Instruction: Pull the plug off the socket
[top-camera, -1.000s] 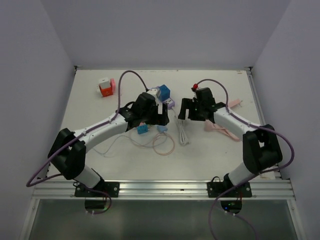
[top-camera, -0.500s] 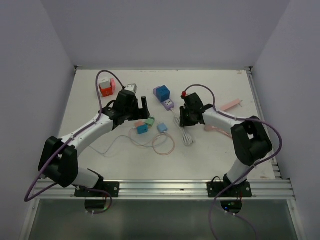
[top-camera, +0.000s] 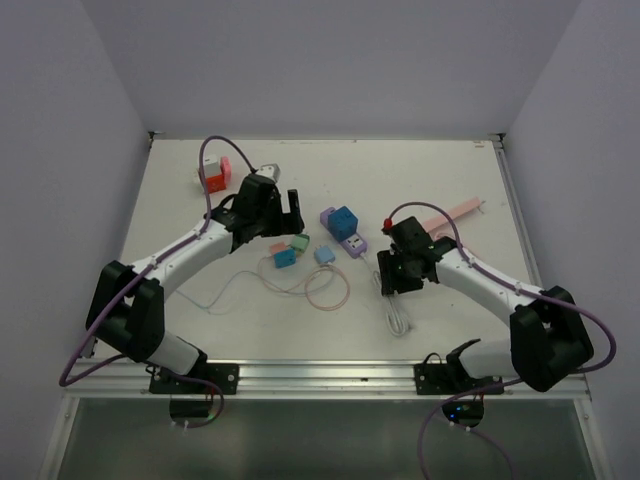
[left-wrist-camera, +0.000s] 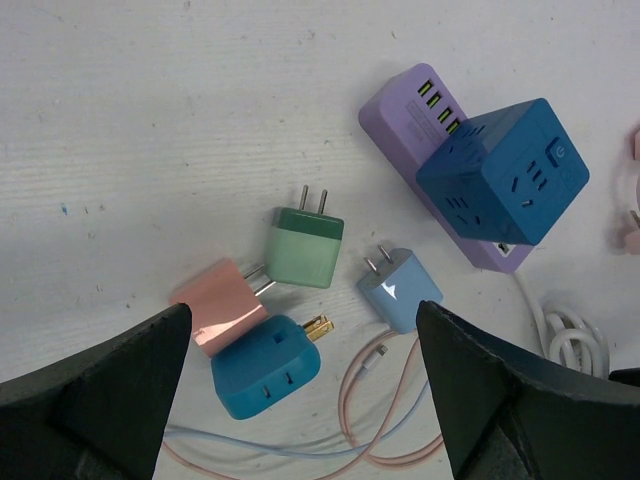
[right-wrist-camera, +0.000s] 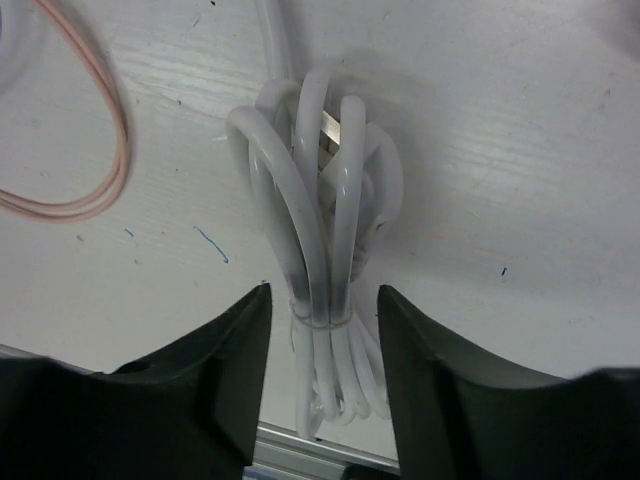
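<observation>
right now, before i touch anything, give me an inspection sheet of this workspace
surface: white table, a few small marks
job's things: blue cube plug seated on the purple power strip, not yet pulled off
clutter: green adapter, pink adapter, teal adapter and pale blue charger loose mid-table; orange block far left; pink stick far right
grippers: left pincer wide open above the adapters; right pincer straddles the white cord bundle, grip unclear
cables: white cord runs from the strip; thin pink cable looped mid-table
surroundings: plain walls, metal rail at the near edge
</observation>
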